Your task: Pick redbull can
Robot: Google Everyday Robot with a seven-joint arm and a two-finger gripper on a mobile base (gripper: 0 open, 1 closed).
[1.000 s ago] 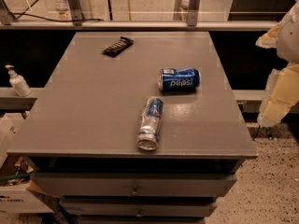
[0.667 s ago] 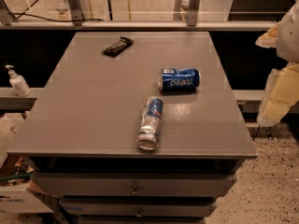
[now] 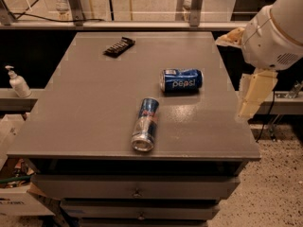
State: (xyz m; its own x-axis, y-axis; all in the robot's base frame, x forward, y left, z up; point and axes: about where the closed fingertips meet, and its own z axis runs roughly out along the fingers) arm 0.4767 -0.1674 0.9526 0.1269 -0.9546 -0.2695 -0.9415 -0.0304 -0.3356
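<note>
- Approach is the step I judge to be in hand: nothing is grasped, and the gripper (image 3: pixel 255 94) hangs off the right edge of the surface (image 3: pixel 90 103), beside it and not over it.
- The gripper is spread open.
- The redbull can (image 3: pixel 146 124) lies on its side near the front edge, its silver top pointing toward the front and its body running roughly front to back.
- The Pepsi can (image 3: pixel 182 80) also lies on its side, behind and to the right of my target, near it but apart from it.
- A small dark flat object (image 3: pixel 119 47) sits well apart at the back.
- Next, I think, I must swing left over the surface, clear the Pepsi can, then descend across the redbull can's narrow width, since it could roll sideways if nudged.
</note>
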